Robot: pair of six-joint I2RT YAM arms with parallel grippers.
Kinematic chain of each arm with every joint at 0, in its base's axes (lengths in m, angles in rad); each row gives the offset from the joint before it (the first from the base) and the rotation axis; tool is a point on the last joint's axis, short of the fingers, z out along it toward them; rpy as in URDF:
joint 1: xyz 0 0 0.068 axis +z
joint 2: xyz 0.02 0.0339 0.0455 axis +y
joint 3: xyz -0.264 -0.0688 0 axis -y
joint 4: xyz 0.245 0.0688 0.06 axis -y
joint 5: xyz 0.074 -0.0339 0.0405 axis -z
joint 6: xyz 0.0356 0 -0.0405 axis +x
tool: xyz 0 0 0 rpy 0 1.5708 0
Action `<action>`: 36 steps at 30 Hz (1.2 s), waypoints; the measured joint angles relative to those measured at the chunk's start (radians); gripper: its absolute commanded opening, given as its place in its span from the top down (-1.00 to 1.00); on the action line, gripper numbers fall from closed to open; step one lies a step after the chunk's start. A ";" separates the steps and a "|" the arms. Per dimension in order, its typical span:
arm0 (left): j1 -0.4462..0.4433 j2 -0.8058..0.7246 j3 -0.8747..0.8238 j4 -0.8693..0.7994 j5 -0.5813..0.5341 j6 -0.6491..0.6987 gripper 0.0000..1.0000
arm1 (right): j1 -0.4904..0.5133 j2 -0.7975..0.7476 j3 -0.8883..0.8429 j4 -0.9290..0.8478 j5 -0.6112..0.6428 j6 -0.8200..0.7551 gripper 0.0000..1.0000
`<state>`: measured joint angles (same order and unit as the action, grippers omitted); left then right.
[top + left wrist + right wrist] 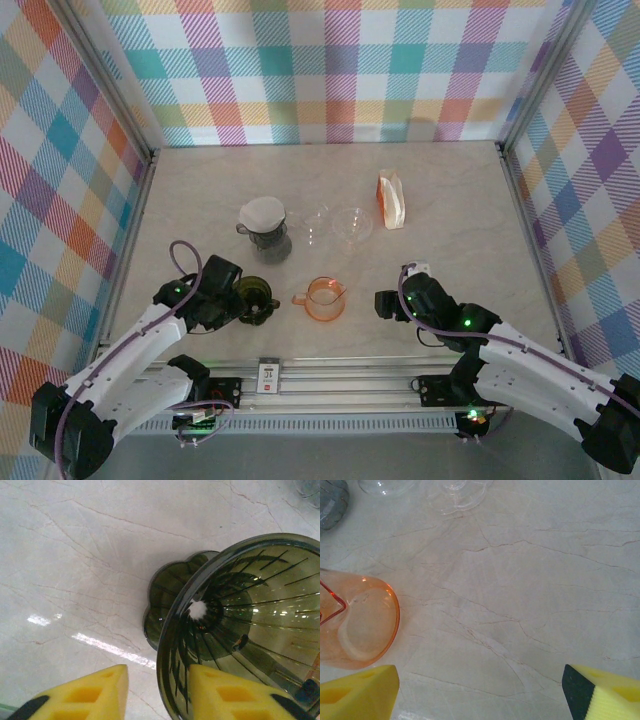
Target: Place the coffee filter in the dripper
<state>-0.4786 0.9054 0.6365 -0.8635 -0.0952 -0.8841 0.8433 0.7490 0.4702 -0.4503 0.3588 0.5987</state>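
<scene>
At the back left of the table (450, 220), the white paper filter (263, 211) sits on top of a grey vessel (268, 242). Whether it is seated inside or just resting on the rim cannot be told.

- Green dripper (240, 630): stands upright at the near left.
- Left gripper (157, 692): jaws apart and straddling the dripper's rim, one pad outside the wall and one inside. Bare table shows between the outer pad and the wall, so it has no grip.
- Right gripper (480, 695): jaws spread wide over bare table, holding nothing. The orange cup (360, 625) is just to its left.

Handling, filter (judged):
- Thin paper, nearly weightless and soft.
- It will crumple or fold under a hard squeeze.
- It may cling to the vessel or drift when let go.
- Best hold: a light pinch on the free upper edge, then lift straight up.

Handling, dripper (judged): hard, glossy and light, so it is likely to skid or tip if nudged at the rim.
</scene>
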 measured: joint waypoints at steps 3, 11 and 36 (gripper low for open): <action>0.006 0.004 -0.010 0.010 -0.003 0.007 0.55 | 0.000 0.000 0.000 0.000 0.000 0.000 -0.73; 0.017 0.002 -0.011 0.050 -0.006 0.014 0.95 | 0.000 0.001 0.000 0.000 0.000 0.000 -0.72; -0.161 0.014 0.344 -0.047 0.092 0.095 1.00 | 0.000 0.013 0.000 0.000 0.000 0.000 -0.72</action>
<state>-0.6395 0.9192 0.9810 -0.9108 -0.0036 -0.7887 0.8433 0.7616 0.4706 -0.4500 0.3588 0.5991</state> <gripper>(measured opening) 0.049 0.861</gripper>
